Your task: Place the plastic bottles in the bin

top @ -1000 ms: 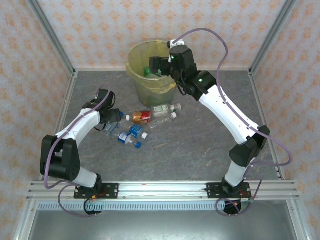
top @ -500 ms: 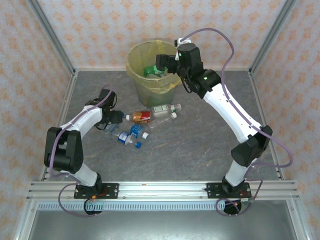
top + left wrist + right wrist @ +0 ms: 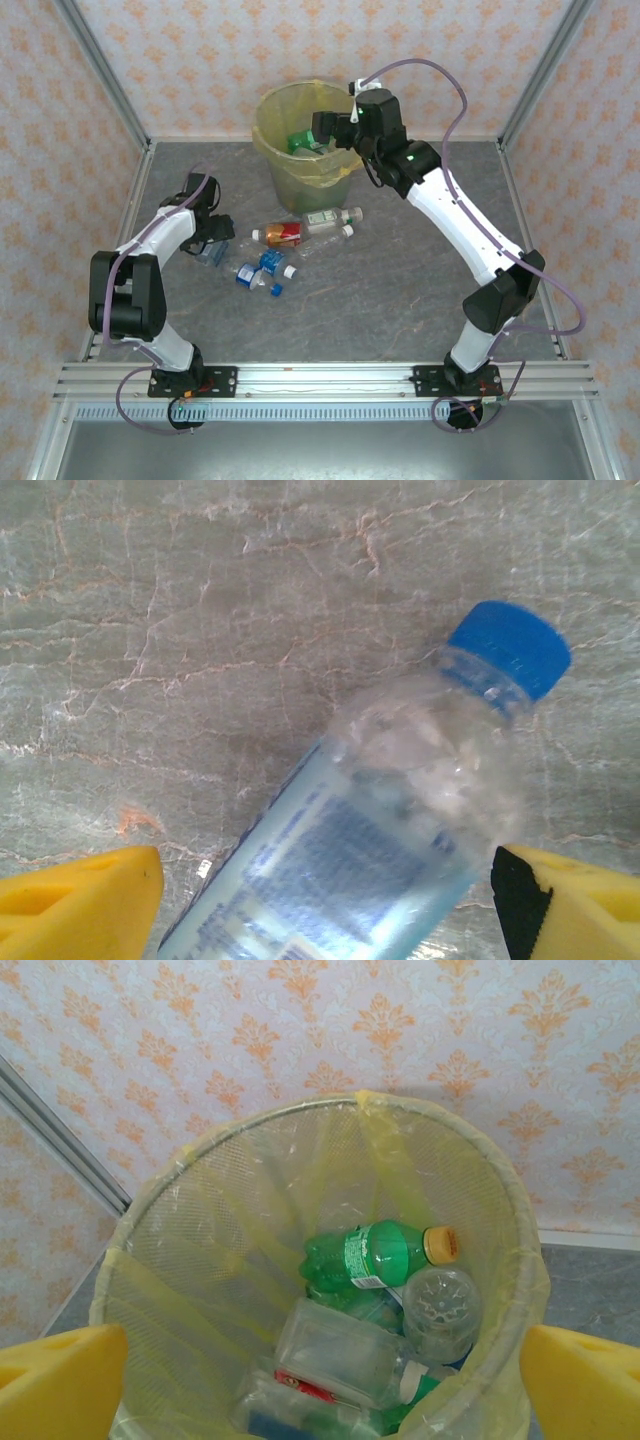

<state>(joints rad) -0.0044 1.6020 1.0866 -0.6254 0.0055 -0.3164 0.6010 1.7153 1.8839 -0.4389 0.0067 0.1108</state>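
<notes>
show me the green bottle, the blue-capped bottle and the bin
green bottle [image 3: 375, 1255], right wrist view, mid body
blue-capped bottle [image 3: 345, 865], left wrist view, on its label
bin [image 3: 300, 180], top external view, front wall

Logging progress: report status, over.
Left end effector open, straddling blue-capped bottle on table. Right end effector open over bin, holding nothing. Bottles inside bin; others on table. No obstruction seen.

Blue-capped bottle [image 3: 400, 810]: label print is just a blur. Green bottle [image 3: 375, 1255] in the bin [image 3: 200, 1190]: label too small. Nothing legible.
</notes>
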